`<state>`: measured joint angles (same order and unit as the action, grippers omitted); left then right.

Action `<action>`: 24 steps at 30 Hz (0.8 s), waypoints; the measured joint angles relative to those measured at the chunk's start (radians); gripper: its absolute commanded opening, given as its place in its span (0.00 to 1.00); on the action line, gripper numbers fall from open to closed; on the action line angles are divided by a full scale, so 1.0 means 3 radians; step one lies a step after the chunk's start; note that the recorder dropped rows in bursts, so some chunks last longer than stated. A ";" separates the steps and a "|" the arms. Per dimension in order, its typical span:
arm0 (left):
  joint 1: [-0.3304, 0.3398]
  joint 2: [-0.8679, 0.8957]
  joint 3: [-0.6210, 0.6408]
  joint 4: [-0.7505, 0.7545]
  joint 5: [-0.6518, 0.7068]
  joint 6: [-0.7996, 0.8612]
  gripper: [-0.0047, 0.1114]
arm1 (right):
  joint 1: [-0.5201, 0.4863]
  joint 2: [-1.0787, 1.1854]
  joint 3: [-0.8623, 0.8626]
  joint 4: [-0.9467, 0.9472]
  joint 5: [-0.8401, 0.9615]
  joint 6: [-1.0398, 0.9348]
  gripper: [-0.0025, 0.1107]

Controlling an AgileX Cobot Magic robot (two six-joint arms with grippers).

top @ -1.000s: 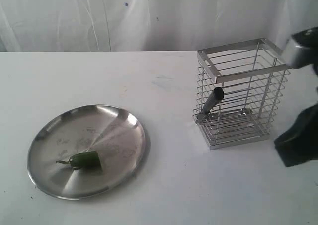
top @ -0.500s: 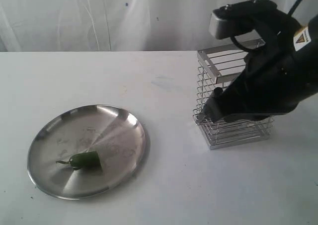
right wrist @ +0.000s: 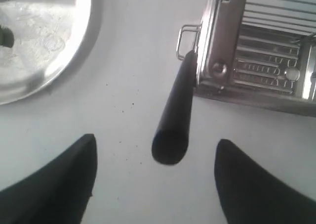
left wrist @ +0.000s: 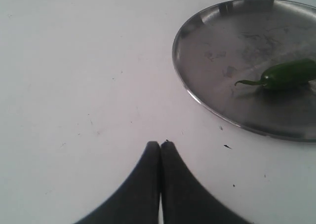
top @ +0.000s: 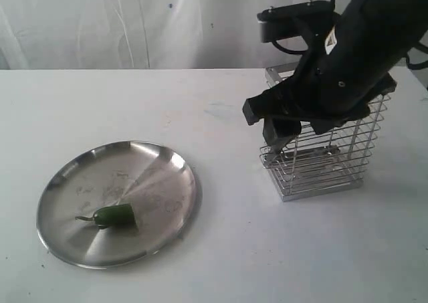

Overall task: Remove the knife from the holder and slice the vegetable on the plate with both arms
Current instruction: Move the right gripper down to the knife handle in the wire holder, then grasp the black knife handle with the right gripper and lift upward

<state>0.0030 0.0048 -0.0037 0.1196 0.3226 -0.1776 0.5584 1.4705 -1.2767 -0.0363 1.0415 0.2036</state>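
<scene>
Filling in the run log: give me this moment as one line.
phase: reach for knife | right gripper: open, straddling handle at holder | left gripper: shut, idle | pepper: uncut on plate

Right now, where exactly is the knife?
The knife is in the wire holder on the right of the exterior view, its black handle poking out through the side toward the plate, between the right gripper's open fingers.
</scene>
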 measured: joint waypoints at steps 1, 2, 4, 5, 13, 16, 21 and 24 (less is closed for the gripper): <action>0.0000 0.0000 0.0000 0.0000 0.0000 0.0000 0.04 | 0.0000 0.0033 -0.0025 -0.0026 -0.0006 0.0022 0.58; 0.0000 0.0000 0.0000 0.0000 0.0000 0.0000 0.04 | 0.0000 0.0090 -0.0061 -0.0083 -0.0044 0.0063 0.58; 0.0000 0.0000 0.0000 0.0000 0.0000 0.0000 0.04 | 0.0000 0.0174 -0.0081 -0.0177 -0.0096 0.0092 0.58; 0.0000 0.0000 0.0000 0.0000 0.0000 0.0000 0.04 | 0.0000 0.0211 -0.0089 -0.0190 -0.0096 0.0100 0.58; 0.0000 0.0000 0.0000 0.0000 0.0000 0.0000 0.04 | 0.0000 0.0348 -0.0089 -0.0258 -0.0166 0.0165 0.42; 0.0000 0.0000 0.0000 0.0000 0.0000 0.0000 0.04 | 0.0000 0.0348 -0.0089 -0.0281 -0.0166 0.0197 0.34; 0.0000 0.0000 0.0000 0.0000 0.0000 0.0000 0.04 | 0.0000 0.0351 -0.0089 -0.0280 -0.0159 0.0214 0.20; 0.0000 0.0000 0.0000 0.0000 0.0000 0.0000 0.04 | 0.0000 0.0351 -0.0089 -0.0312 -0.0122 0.0217 0.13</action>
<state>0.0030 0.0048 -0.0037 0.1196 0.3226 -0.1776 0.5584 1.5757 -1.3035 -0.1298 1.0048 0.2688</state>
